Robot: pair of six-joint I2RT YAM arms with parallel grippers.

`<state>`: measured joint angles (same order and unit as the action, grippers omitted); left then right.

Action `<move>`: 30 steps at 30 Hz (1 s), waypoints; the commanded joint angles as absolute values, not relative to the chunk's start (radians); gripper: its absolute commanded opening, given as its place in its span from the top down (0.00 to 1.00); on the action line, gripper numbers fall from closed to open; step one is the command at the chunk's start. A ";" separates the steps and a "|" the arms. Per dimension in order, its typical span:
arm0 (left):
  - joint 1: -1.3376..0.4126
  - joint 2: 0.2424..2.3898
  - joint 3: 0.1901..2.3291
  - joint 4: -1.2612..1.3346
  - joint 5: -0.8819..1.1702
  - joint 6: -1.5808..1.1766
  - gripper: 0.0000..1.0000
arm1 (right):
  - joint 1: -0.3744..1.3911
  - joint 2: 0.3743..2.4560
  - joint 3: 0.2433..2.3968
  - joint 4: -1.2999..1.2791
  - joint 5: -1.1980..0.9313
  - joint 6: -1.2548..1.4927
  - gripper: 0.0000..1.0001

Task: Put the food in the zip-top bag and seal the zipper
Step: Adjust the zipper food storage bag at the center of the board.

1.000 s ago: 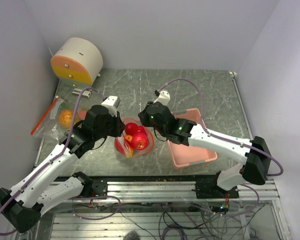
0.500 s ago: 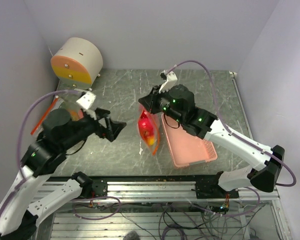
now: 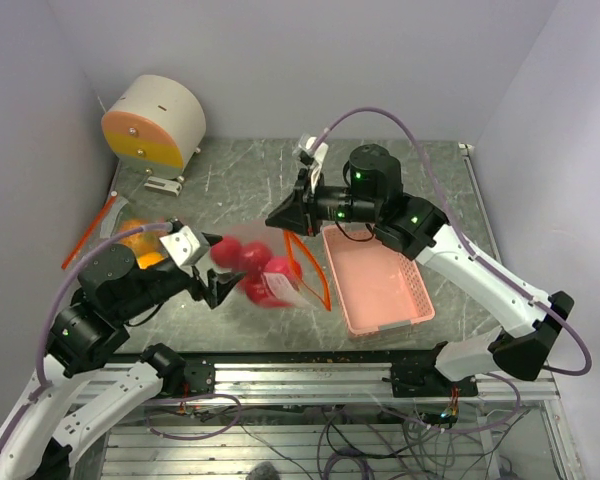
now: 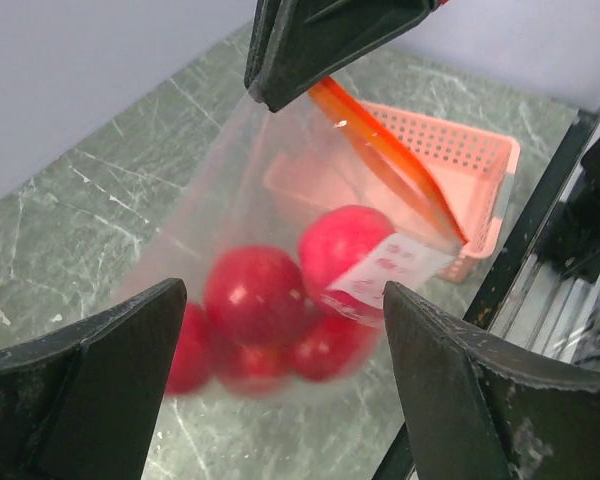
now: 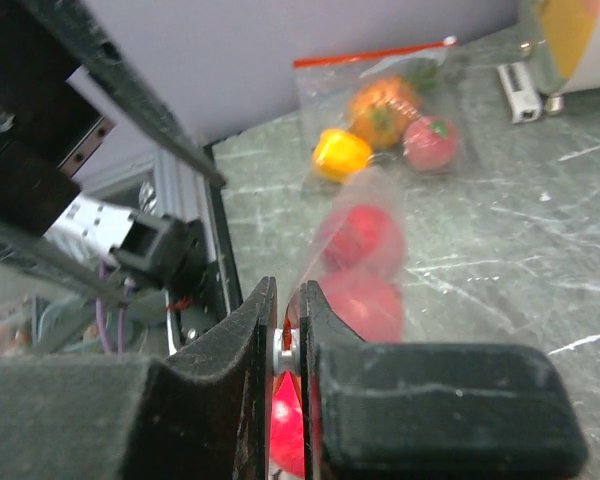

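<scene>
Zip-top bag (image 3: 272,280) of red apples (image 4: 255,295) is held above the tabletop (image 3: 250,180) centre, pinched at its zipper (image 4: 380,165) by the closed right tool (image 3: 280,218). The left tool (image 3: 214,272), at its 8 o'clock, is spread wide, empty. Filling is judged done; sealing is left.

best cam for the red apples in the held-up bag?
Left wrist: the red apples sit mid-frame, seen through the clear bag. Top external shows only a blurred red cluster; right wrist shows them small and hazy.

A clear bag (image 4: 242,170) of red apples (image 4: 255,297) hangs from dark fingers (image 4: 320,40), before a pink basket (image 4: 467,150).
</scene>
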<state>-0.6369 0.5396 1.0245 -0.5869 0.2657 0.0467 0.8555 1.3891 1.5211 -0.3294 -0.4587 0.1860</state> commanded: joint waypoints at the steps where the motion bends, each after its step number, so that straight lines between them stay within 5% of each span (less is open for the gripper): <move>1: -0.636 0.523 0.987 -0.519 0.345 0.172 0.09 | 0.848 1.389 1.504 -0.359 -0.654 0.078 1.00; 9: -0.636 0.477 0.928 -0.392 0.522 0.174 0.09 | 0.850 1.408 1.464 -0.321 -0.758 0.092 1.00; 26: -0.637 0.738 0.852 -0.160 0.573 0.105 0.21 | 0.858 1.393 1.427 -0.296 -0.833 0.053 1.00; 27: -0.636 0.747 0.856 -0.153 0.579 0.101 0.25 | 0.857 1.392 1.427 -0.299 -0.833 0.047 1.00; 30: -0.636 0.779 0.863 -0.146 0.608 0.087 0.61 | 0.858 1.393 1.423 -0.299 -0.824 0.043 1.00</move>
